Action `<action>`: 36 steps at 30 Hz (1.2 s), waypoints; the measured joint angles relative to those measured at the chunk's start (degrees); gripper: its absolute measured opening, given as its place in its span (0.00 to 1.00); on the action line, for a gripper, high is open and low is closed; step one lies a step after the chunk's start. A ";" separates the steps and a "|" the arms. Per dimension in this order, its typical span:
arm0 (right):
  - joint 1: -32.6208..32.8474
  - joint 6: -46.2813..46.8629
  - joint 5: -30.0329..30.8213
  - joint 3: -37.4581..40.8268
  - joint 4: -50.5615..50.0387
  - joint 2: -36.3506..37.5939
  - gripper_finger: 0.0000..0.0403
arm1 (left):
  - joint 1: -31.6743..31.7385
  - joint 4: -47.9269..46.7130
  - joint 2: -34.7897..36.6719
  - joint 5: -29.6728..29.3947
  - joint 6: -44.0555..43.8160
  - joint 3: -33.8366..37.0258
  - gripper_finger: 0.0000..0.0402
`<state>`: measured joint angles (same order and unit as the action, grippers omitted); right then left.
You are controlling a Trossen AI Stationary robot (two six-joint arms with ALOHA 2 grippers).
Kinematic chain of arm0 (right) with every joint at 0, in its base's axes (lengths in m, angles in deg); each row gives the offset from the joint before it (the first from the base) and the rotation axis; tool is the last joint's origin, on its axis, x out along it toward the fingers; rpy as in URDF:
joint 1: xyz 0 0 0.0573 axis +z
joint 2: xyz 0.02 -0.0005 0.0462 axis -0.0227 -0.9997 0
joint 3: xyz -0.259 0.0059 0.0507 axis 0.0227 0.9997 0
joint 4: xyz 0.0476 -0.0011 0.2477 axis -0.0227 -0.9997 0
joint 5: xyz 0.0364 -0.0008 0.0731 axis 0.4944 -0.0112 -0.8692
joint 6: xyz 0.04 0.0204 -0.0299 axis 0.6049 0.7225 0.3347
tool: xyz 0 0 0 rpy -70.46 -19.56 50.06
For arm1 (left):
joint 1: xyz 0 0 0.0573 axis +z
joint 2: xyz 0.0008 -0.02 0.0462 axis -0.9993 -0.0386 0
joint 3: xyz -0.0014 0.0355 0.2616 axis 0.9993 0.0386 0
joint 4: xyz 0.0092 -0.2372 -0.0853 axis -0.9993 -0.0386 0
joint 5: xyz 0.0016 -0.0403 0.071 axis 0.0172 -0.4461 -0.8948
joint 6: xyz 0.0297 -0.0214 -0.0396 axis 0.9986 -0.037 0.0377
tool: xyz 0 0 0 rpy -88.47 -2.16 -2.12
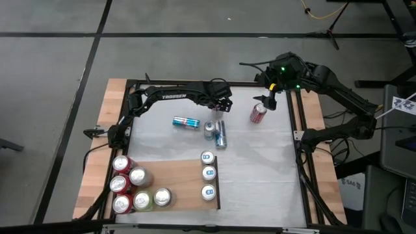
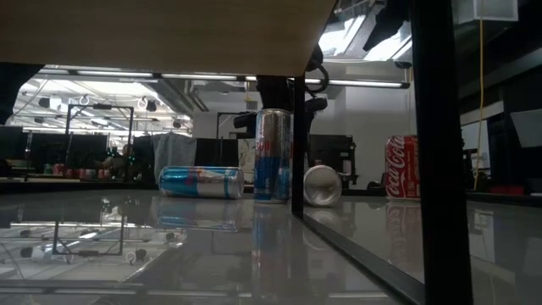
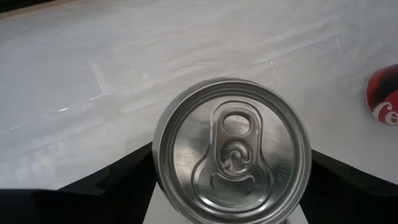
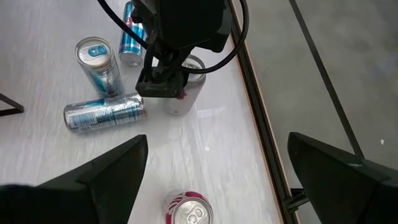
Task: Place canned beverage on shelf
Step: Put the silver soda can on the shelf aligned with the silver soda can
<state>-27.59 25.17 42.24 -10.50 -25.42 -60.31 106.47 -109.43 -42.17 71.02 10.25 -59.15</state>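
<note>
A: Where the shelf lay at the table's near left, what did it carry?

B: Three slim cans stood along its dark edge, with wider cans at its left.

A: The left gripper?

B: Clamped on an upright silver can at mid-table, beside a lying blue can.

A: The right gripper?

B: Fingers apart, above the red can.

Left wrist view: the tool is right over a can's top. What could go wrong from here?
1. The left tool sits over the silver can, with an upright blue can and a lying can close by; carrying it off may knock them.
2. Three cans line the shelf edge nearest it; setting down there could topple one.
</note>
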 joint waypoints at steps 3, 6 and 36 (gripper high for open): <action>0.01 0.00 0.01 0.00 0.00 0.00 0.93 | 0.06 -0.02 0.00 0.23 0.00 0.00 0.80; 0.01 0.00 0.01 0.00 -0.01 0.00 0.93 | 0.04 -0.02 0.00 0.43 0.65 0.00 0.80; 0.01 0.00 0.01 0.00 -0.43 0.00 0.93 | -0.11 0.40 0.85 4.86 5.51 -0.02 0.99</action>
<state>-27.58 25.17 42.25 -10.50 -25.85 -60.31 106.36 -109.03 -41.32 75.88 15.76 -59.17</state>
